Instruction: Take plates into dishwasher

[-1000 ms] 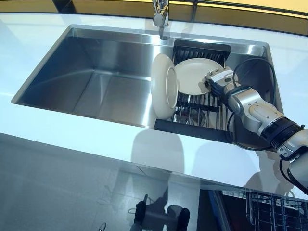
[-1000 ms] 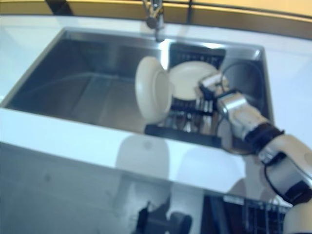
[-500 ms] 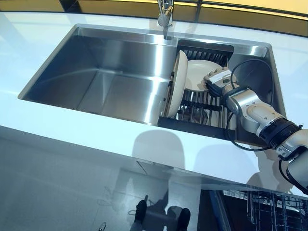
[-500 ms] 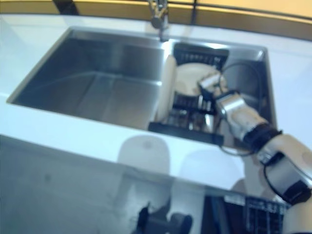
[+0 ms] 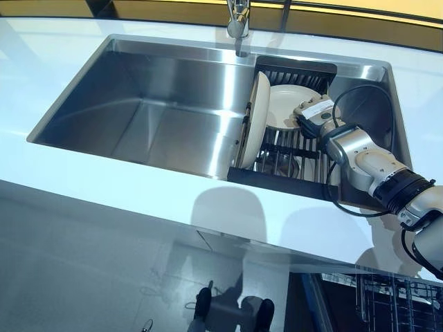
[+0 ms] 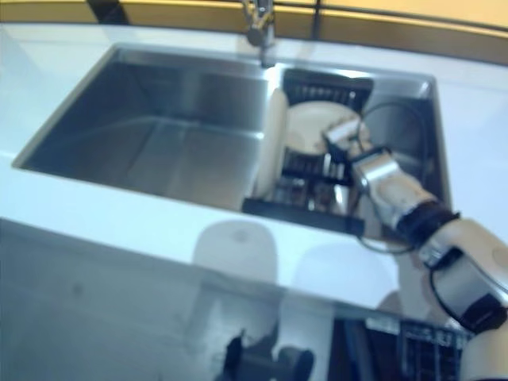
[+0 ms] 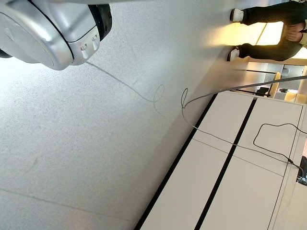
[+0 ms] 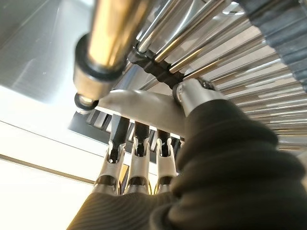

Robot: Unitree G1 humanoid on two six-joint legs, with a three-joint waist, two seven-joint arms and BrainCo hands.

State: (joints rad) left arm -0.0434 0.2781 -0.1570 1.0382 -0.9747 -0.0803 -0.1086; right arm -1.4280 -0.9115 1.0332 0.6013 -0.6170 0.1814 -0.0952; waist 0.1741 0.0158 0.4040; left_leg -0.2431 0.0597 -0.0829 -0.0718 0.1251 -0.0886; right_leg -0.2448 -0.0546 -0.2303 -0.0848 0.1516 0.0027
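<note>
The right hand (image 5: 313,115) pinches the rim of a round cream ceramic plate (image 5: 286,108), thumb on one face, fingers (image 8: 136,165) on the other. That plate leans in the black wire dish rack (image 5: 294,155) inside the stainless steel sink (image 5: 159,104), behind a second cream plate (image 5: 257,121) standing on edge.

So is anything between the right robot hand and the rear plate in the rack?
Nothing visible. The right robot hand is already on the rear plate, fingers over its rim on one side and thumb on the other. The front plate stands on edge beside it in the dish rack, off to the side, not in between.
</note>
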